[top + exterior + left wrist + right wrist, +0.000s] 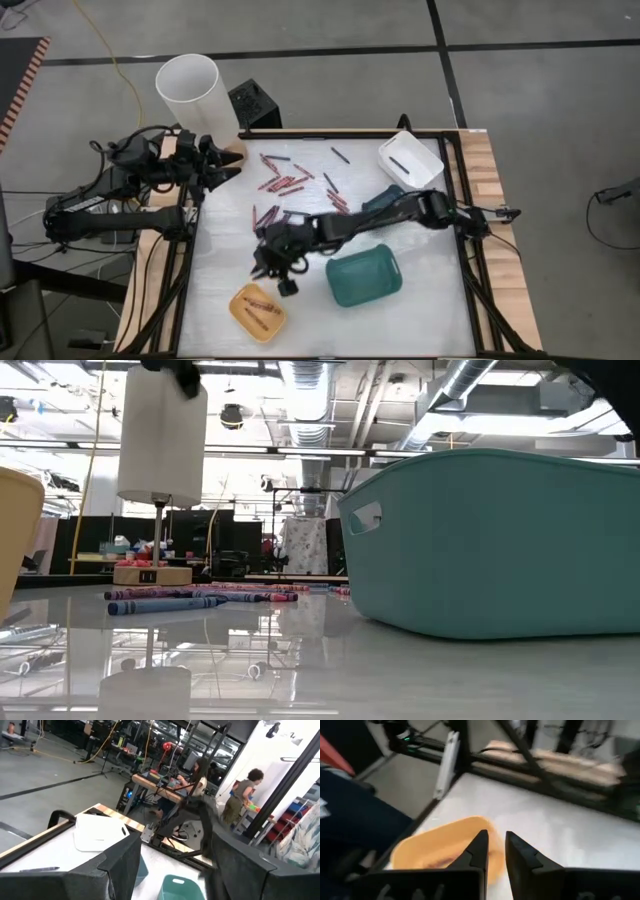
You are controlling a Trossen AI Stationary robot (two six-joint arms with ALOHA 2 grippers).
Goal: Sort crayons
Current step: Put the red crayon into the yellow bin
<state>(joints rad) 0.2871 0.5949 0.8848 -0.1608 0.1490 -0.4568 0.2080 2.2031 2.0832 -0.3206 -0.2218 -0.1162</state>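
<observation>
Teal tray (500, 545) fills the right of the low view, closest to that camera, its wall rising from the glossy table (420, 320). From above, the table is the largest thing, a white sheet inside a dark frame with wooden edges. A tall white cylinder (195, 92) stands at its far left corner. The right arm reaches across the middle of the table, between the teal tray and the scattered sticks. The left arm waits folded at the table's left edge, its left gripper (222, 160) near the cylinder with fingers spread apart. A white tray (410, 160) sits at the far right with one dark stick in it. A yellow tray (258, 311) lies at the near left, holding a few reddish sticks. The right gripper (270, 268) hangs just above and beside the yellow tray, its fingers slightly parted with nothing visible between them. The crayons (290, 182) lie loose across the far middle of the table, some of them close to a tray.
</observation>
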